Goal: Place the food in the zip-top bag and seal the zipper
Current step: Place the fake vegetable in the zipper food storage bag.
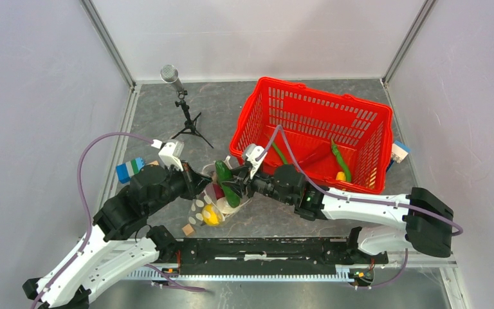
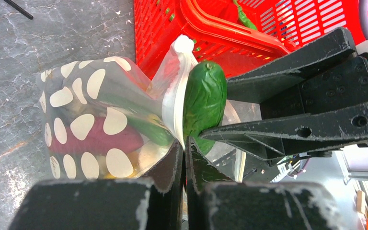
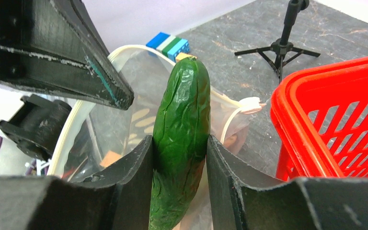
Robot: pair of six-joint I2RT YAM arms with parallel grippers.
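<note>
Start wide: the grey table (image 1: 231,109) carries everything, and the red basket (image 1: 309,112) sits in the upper right of the overhead view with a couple of green pieces inside it. Just in front of its near corner, at centre frame, both arms meet over the bag (image 1: 206,206).

The left end effector (image 2: 184,143) is clenched on the bag's mouth edge, lifting that side so the opening faces the other arm. That looks like the point of the hold: one arm props the mouth, the other loads.

The right end effector (image 3: 179,143) is grasping the cucumber (image 3: 182,120) around its middle, tip pointing into the open mouth. The cucumber is right at the zipper (image 2: 175,96), touching the white strip, not yet clearly inside.

Smaller now: through the dotted plastic, an aubergine (image 2: 100,141) and a yellow piece (image 1: 211,215) already lie in the bag.

My read: loading is well under way, sealing not yet begun. The strip could fold inward under the cucumber.
</note>
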